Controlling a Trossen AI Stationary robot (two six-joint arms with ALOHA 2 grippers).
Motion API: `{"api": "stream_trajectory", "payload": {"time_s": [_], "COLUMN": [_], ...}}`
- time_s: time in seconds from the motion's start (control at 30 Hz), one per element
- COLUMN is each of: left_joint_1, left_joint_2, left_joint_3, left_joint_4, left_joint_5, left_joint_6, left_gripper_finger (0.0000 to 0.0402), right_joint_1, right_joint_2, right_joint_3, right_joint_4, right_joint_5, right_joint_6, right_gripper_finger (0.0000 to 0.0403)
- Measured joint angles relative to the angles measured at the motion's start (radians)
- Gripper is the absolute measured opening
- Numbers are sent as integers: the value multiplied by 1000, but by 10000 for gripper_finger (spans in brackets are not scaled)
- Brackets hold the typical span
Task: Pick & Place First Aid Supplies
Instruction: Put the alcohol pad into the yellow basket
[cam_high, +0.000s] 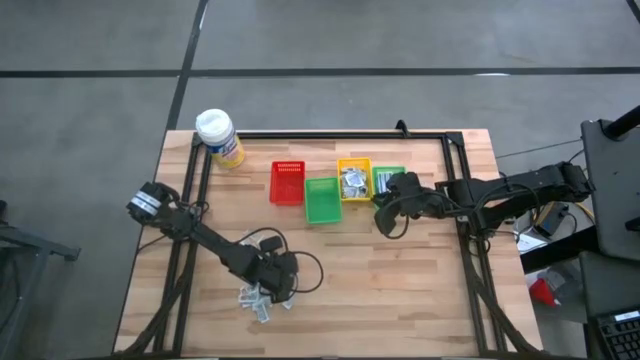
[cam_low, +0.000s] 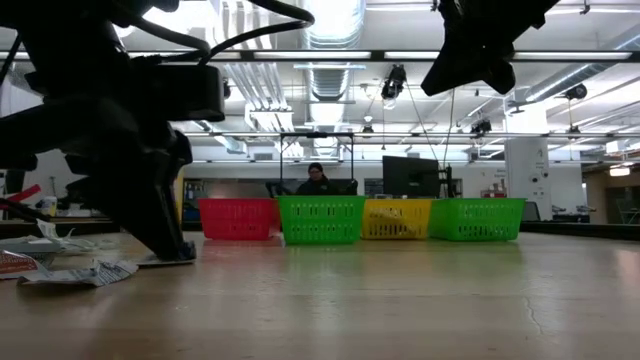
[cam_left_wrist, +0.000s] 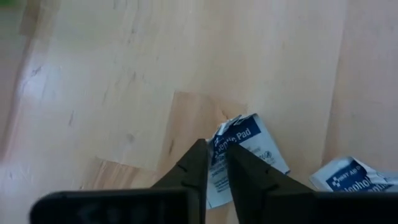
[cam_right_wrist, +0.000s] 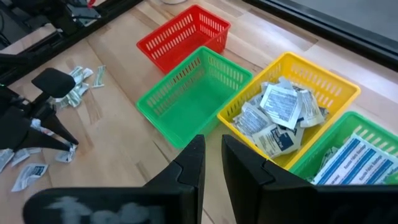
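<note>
Several small first aid packets (cam_high: 254, 300) lie loose on the wooden table near its front left, also seen in the low view (cam_low: 75, 272). My left gripper (cam_high: 270, 290) is down among them, shut on a white-and-blue pad packet (cam_left_wrist: 245, 142). Beside it lies another blue-printed packet (cam_left_wrist: 348, 177). My right gripper (cam_high: 384, 212) hangs above the table by the row of bins, fingers (cam_right_wrist: 213, 143) close together with nothing between them. The yellow bin (cam_right_wrist: 336, 87) holds silvery packets (cam_right_wrist: 280, 115). The far-right green bin (cam_right_wrist: 385, 134) holds blue-striped strips (cam_right_wrist: 348, 158). My left gripper pinches the pad packet between its two fingers at the packet's near edge (cam_left_wrist: 219, 149). The fingers slant down onto it from above. The rest of the packet lies flat on the table beyond the fingertips, one corner (cam_left_wrist: 233, 121) crumpled up.
Red bin (cam_high: 287, 182), green bin (cam_high: 321, 199), yellow bin (cam_high: 353, 180) and a second green bin (cam_high: 389, 180) stand in a row at the table's far middle. A yellow bottle with white cap (cam_high: 219, 136) stands at the far left. Bare wood lies between bins and packets.
</note>
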Motion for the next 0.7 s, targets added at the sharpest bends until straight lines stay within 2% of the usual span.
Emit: {"api": "stream_trajectory", "payload": {"time_s": [0.2, 0.43, 0.6, 0.7], "left_joint_1": [28, 57, 77, 90], "left_joint_2": [0, -12, -64, -107], "left_joint_3": [0, 0, 0, 0], "left_joint_4": [2, 4, 16, 38], "left_joint_5": [-2, -3, -11, -27], "left_joint_6": [0, 0, 1, 8], "left_gripper_finger": [6, 1, 1, 0], "right_joint_1": [0, 0, 0, 0], "right_joint_2": [0, 0, 0, 0], "right_joint_3": [0, 0, 0, 0], "right_joint_4": [0, 0, 0, 0], "right_joint_5": [0, 0, -6, -50], "right_joint_6": [0, 0, 0, 0], "right_gripper_finger": [52, 52, 52, 52]}}
